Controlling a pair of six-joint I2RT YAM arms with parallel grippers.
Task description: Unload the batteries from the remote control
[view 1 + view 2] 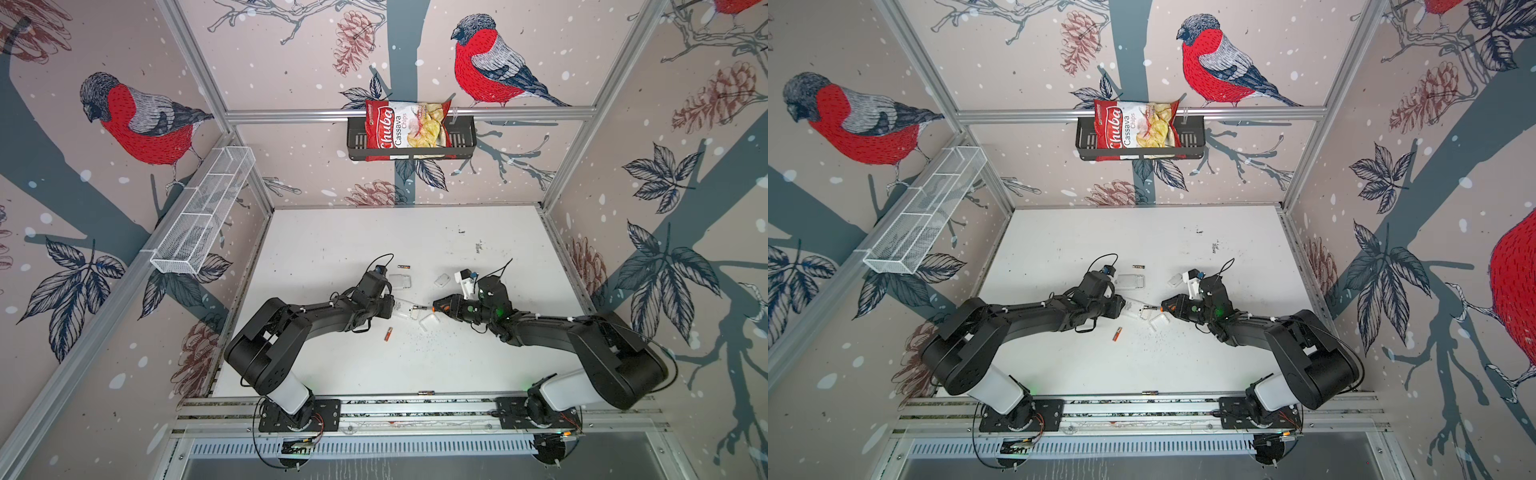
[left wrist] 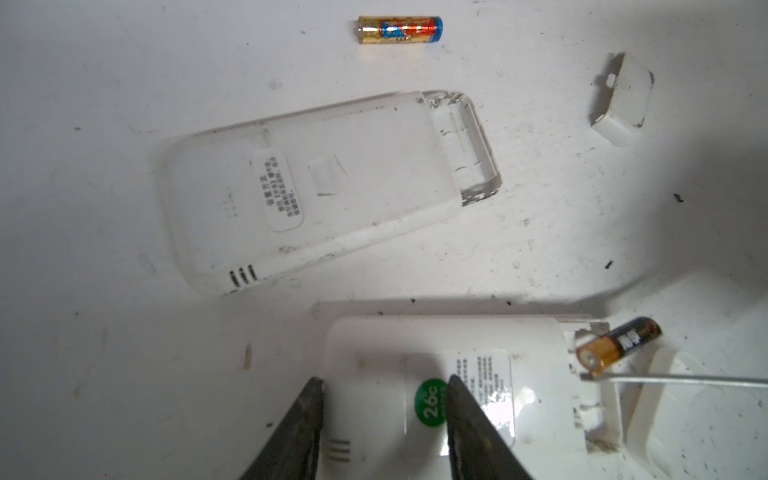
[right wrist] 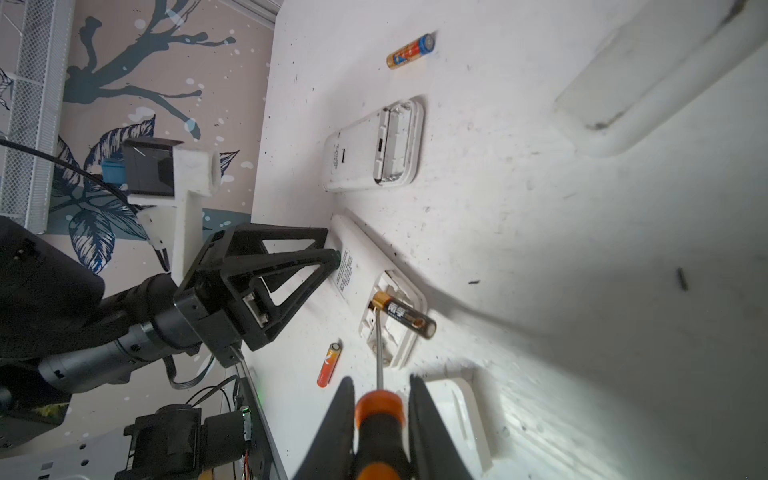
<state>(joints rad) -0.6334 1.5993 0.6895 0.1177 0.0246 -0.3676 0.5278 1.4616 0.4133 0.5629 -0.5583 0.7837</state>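
Because the black-and-gold battery (image 2: 619, 343) is light, rigid and smooth, it will likely roll or flick away once freed; pinching across its bare middle looks safest. At the remote control's (image 2: 415, 345) closed end, the left gripper (image 2: 384, 384) has its fingers apart, both tips resting on the remote's back, well clear of the battery. In the remote's open compartment the battery lies tilted, 1 end over the rim. Past that end, the right gripper (image 3: 381, 380) is clamped on the screwdriver (image 3: 379, 411), whose tip sits under the battery's gold end; those fingers are well apart from it.
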